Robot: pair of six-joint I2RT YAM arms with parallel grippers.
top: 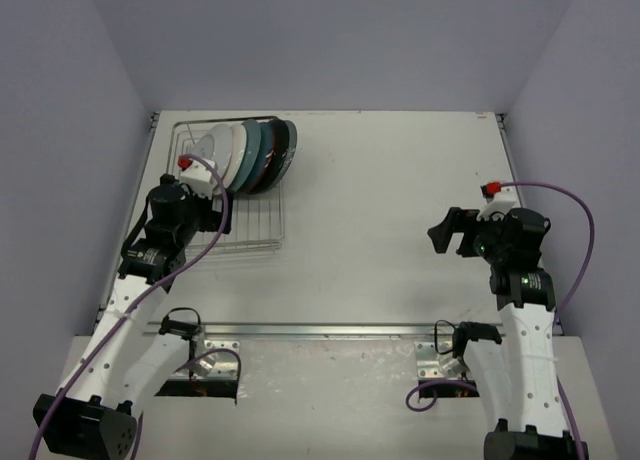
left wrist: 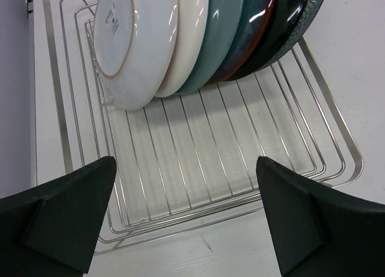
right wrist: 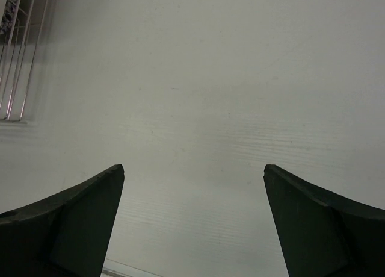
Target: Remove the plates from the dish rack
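Observation:
Several plates (top: 252, 155) stand on edge, leaning together, at the far end of the silver wire dish rack (top: 262, 225) at the table's back left. In the left wrist view the nearest plate is white (left wrist: 138, 42). Behind it come a cream one (left wrist: 192, 36), a grey-blue one (left wrist: 219, 42), a dark teal one (left wrist: 252, 36) and a black one (left wrist: 289, 24). My left gripper (left wrist: 185, 162) hovers open over the rack's bare near end (left wrist: 198, 156), holding nothing. My right gripper (top: 447, 235) stands open over bare table at the right, far from the rack.
A metal rail (top: 320, 330) runs along the table's near edge between the arm bases. Grey walls close in the back and both sides. In the right wrist view the rack's corner (right wrist: 15, 60) shows at the upper left, with white table (right wrist: 198, 78) ahead of the open gripper (right wrist: 194, 167).

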